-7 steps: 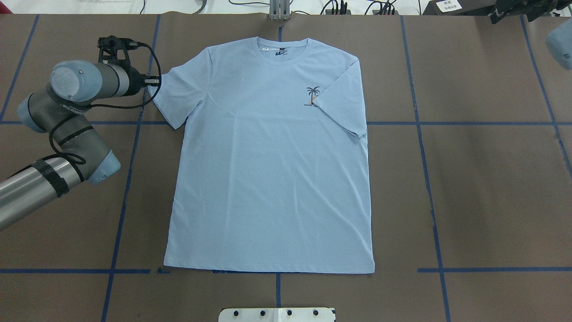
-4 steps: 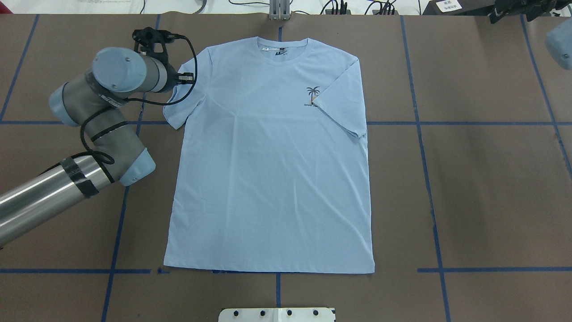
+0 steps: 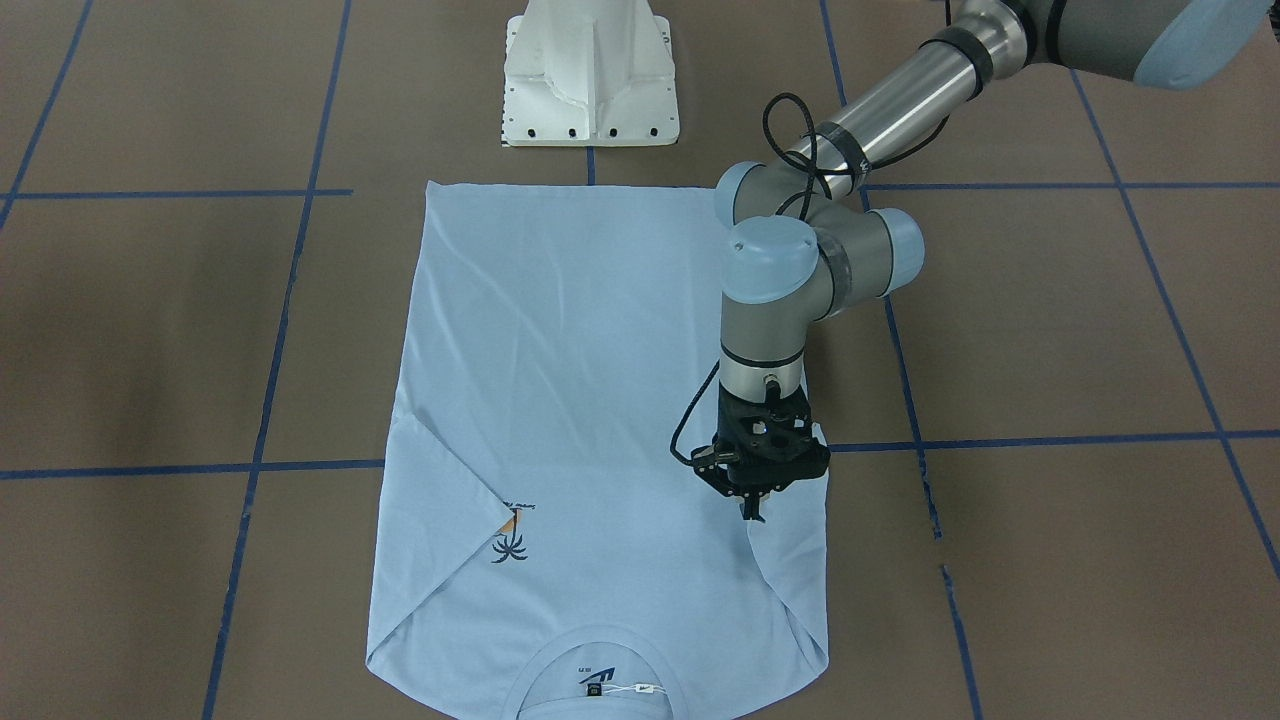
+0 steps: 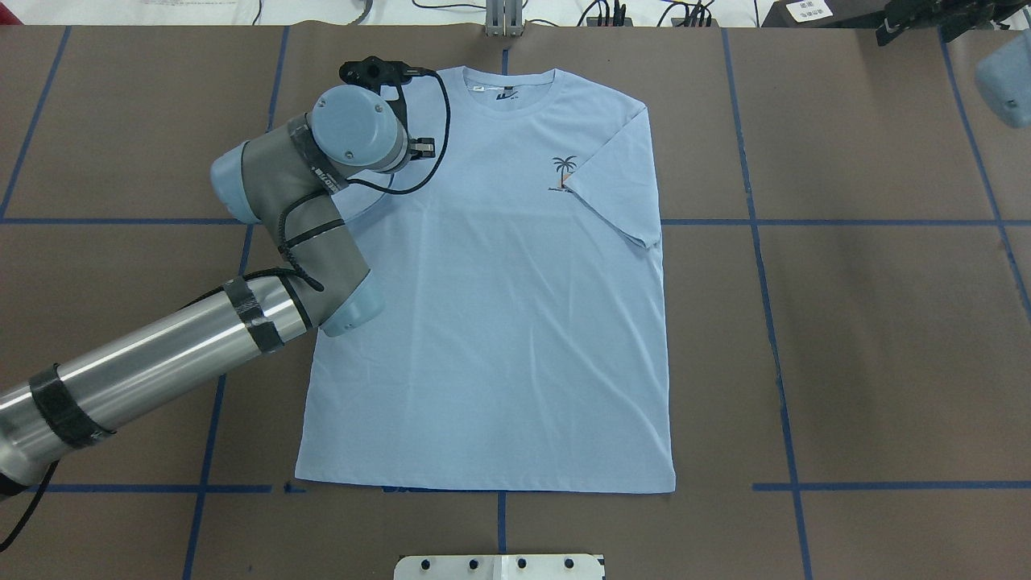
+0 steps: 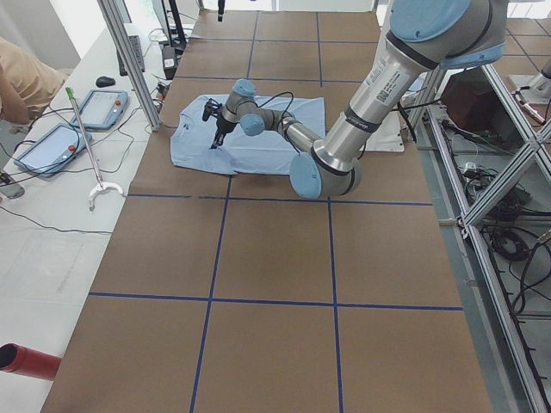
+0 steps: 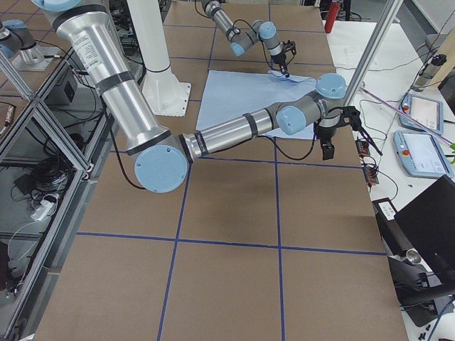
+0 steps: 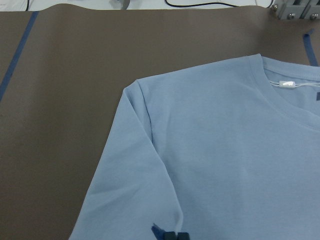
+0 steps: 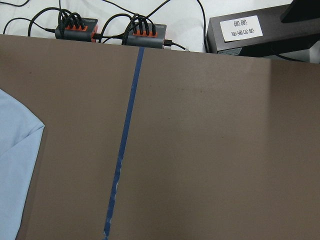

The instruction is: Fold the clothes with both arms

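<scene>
Fingers point(image 7: 171, 235) of the left gripper point(image 3: 752, 512) pinch the T-shirt point(image 3: 580, 350) by its sleeve; right gripper point(image 6: 326, 148): open.

Left sleeve folded inward
Within 1 second the left gripper point(image 3: 752, 512) swung from beside the T-shirt point(image 4: 491, 322) to over its chest, drawing the left sleeve point(image 3: 795, 570) across.

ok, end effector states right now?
Left end effector: shut on the sleeve.
Right end effector: in view, open.
</scene>
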`<move>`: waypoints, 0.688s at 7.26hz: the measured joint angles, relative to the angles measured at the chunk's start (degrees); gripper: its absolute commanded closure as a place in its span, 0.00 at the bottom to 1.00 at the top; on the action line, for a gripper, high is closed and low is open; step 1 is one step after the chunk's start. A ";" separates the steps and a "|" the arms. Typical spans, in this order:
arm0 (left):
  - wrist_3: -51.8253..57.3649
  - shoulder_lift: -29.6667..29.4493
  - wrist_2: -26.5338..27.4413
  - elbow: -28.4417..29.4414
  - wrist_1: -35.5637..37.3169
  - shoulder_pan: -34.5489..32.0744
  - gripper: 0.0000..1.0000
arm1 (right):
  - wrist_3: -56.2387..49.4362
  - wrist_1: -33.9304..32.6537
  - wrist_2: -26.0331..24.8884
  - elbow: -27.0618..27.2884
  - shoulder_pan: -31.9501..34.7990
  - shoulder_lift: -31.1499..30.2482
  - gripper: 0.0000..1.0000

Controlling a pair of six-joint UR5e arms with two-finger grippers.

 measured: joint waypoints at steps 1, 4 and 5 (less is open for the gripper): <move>-0.27 -1.73 0.04 2.54 -0.10 0.08 1.00 | 0.03 0.00 -0.04 -0.06 -0.26 0.11 0.00; 1.52 -2.69 -0.11 3.46 -0.40 0.01 0.00 | 0.06 0.16 -0.03 0.01 -0.63 0.11 0.00; 3.16 -2.29 -0.63 1.98 -0.51 -0.06 0.00 | 0.16 0.22 -0.04 0.24 -0.72 0.03 0.00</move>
